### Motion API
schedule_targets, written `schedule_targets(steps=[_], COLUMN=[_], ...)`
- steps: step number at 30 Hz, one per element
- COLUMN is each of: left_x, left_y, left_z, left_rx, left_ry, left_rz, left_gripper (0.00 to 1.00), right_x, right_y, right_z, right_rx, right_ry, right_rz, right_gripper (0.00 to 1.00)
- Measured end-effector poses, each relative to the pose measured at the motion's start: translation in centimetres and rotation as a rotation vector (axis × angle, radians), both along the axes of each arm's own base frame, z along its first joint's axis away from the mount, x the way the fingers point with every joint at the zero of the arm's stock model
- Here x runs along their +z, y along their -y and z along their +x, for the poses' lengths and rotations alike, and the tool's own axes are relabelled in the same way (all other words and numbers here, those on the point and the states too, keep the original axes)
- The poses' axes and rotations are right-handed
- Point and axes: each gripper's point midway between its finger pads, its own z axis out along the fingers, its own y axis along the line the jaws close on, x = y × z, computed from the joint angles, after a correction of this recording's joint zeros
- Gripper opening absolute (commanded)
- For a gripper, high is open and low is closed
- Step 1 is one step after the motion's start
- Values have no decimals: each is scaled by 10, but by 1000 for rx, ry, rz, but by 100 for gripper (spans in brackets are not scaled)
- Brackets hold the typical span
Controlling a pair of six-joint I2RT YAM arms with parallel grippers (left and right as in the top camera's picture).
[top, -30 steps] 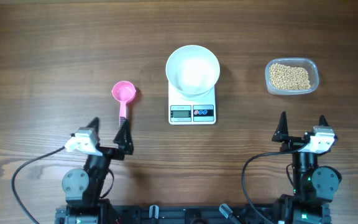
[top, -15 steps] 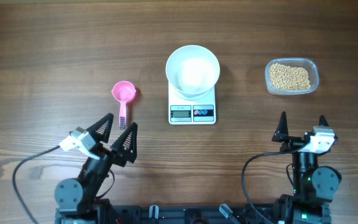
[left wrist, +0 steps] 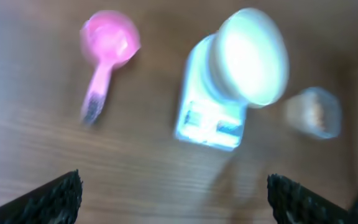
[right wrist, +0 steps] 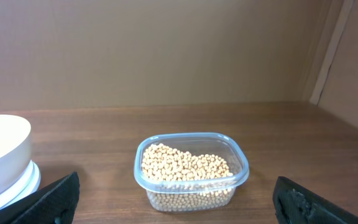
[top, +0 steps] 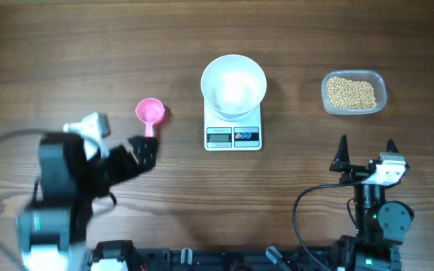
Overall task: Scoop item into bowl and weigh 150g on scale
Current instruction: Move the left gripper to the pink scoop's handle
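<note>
Jaws: both pairs are spread wide and nothing is held, the left gripper (left wrist: 173,186) being seen blurred near the pink scoop (top: 150,113), the right gripper (top: 366,150) parked well short of the clear tub (top: 380,84). Risk: the scoop may be knocked aside if its thin handle is approached off-line. Containers: all beans (top: 351,92) are kept in the tub at right; the white bowl (top: 233,86), seated on the scale (top: 233,136), is empty.

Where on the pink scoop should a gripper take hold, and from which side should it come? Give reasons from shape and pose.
Probably the handle of the pink scoop, from above, jaws across it. It is thin and straight, lies flat on the table and points toward the robot; the round cup is much wider.
</note>
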Motion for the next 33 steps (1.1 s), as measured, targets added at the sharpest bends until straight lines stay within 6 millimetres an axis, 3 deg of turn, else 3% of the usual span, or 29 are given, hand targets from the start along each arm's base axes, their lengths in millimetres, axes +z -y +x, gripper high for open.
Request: schedule_targets(steps=[3, 9, 13, 21, 28, 33], left_x=[-16, -52, -78, -124, -141, -160], left_y=[-5, -13, -36, -69, -60, -53], left_z=[16, 41, 61, 72, 95, 96], left_rx=[4, 16, 85, 180, 89, 33], left_ry=[-165, -311, -372, -509, -465, -503], left_rz=[25, 56, 65, 52, 13, -24], left_gripper=[100, 100, 100, 100, 100, 100], right_x=[0, 0, 0, 0, 0, 0], right_y=[0, 0, 0, 0, 0, 0], right_z=[0, 0, 0, 0, 0, 0], right_rx=[0, 0, 0, 0, 0, 0], right_ry=[0, 0, 0, 0, 0, 0], right_rz=[0, 0, 0, 0, 0, 0], right_gripper=[100, 100, 100, 100, 100, 100])
